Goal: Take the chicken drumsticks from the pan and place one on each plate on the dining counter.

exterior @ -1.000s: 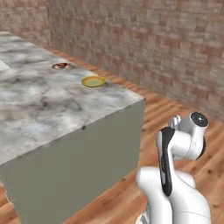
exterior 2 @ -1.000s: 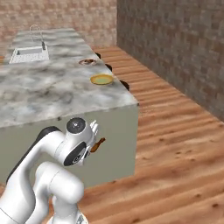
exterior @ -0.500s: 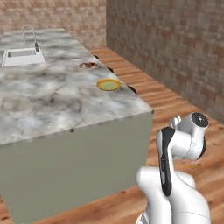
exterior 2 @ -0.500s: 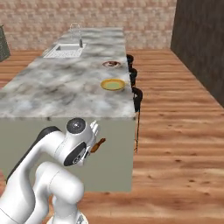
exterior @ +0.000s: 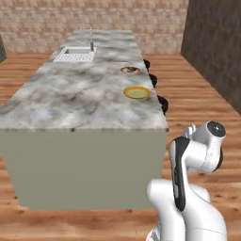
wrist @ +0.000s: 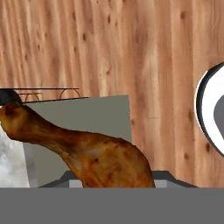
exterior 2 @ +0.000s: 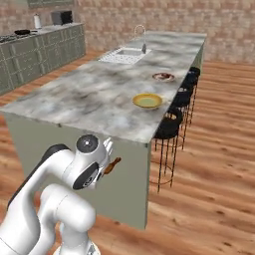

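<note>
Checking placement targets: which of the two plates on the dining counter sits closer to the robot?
The yellow plate with the pale green centre; the red-rimmed plate lies farther along the counter.

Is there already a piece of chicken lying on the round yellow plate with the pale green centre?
No, the yellow plate on the grey-white marble counter shows only its bare pale green centre.

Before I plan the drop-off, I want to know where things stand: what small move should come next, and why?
Probably keep turning the base to the left, with the arm held still. The tool holds a chicken drumstick in front of the dining counter's end, above the level of its top. The yellow plate sits nearest on that counter with nothing on it; the red-rimmed plate lies farther back.
</note>
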Controlling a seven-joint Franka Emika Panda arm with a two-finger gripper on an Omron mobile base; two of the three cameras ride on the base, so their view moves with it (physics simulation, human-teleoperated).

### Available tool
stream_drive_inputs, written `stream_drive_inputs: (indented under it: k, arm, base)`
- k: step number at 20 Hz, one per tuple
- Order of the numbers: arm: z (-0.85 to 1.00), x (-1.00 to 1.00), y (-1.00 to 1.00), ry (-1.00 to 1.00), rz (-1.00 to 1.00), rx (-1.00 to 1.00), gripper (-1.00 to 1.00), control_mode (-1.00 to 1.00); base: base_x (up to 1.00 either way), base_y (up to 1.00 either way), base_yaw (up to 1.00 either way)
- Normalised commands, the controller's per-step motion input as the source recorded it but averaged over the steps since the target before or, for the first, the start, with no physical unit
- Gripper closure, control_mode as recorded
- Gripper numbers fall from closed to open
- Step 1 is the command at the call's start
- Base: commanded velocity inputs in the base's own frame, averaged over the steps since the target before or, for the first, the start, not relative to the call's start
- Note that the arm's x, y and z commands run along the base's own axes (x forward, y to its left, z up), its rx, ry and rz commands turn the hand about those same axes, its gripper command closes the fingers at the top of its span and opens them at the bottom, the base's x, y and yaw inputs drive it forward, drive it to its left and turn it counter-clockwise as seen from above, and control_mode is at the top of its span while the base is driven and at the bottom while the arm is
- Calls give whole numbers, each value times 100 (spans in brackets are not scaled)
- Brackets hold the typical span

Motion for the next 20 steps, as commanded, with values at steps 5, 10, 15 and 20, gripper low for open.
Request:
stream_drive_inputs:
  k: [5, 10, 15, 20]
  arm:
    - [0, 0, 0, 0, 0, 0, 100, 100]
    - [0, 0, 0, 0, 0, 0, 100, 100]
    - [0, 0, 0, 0, 0, 0, 100, 100]
    - [0, 0, 0, 0, 0, 0, 100, 100]
  base:
    - [33, -71, 75]
    - [31, -72, 75]
    - [9, -87, 69]
    - [-24, -100, 60]
